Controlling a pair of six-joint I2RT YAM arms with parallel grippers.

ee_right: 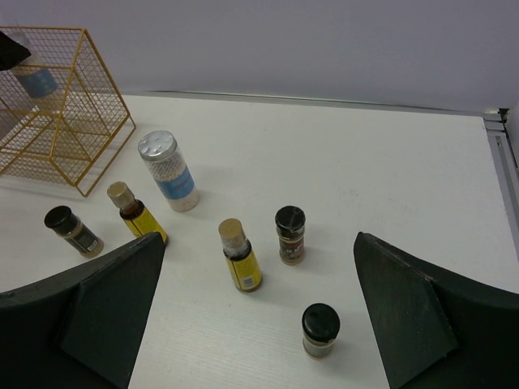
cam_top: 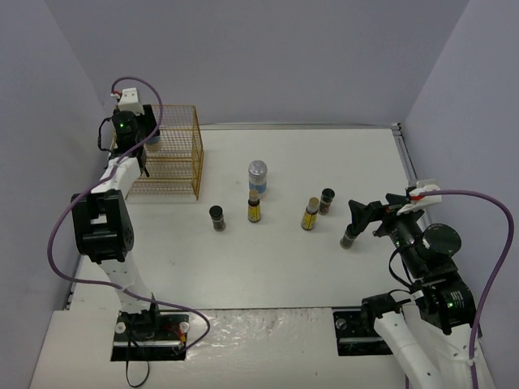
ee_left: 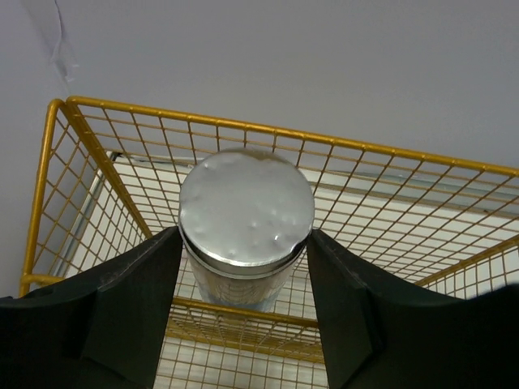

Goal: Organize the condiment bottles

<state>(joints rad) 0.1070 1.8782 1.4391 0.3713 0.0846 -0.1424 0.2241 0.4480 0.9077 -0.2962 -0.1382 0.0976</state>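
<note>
- The left gripper [ee_left: 243,253] is opening around a pale jar with a silver lid [ee_left: 246,207]; one black finger [ee_left: 134,300] is at each side of it just under the lid.
- That jar sits upright inside the gold wire rack [cam_top: 182,154], at the far left of the table [cam_top: 284,275]. Whether its base touches the rack floor cannot be told.
- The right gripper [cam_top: 375,209] has its jaws spread wide and grips nothing; it hangs over the right side of the table.
- A short dark black-lidded jar [cam_top: 349,237] stands just below and in front of it, apart from both fingers.
- The second pale jar with a blue label [cam_top: 257,178] stands upright mid-table, with a slim yellow-labelled bottle [cam_top: 254,209] just in front of it.
- Another dark jar [cam_top: 217,217] stands to the left of that pair.
- To the right, the second yellow-labelled bottle [cam_top: 310,214] and the third dark jar [cam_top: 327,200] stand close together.
</note>
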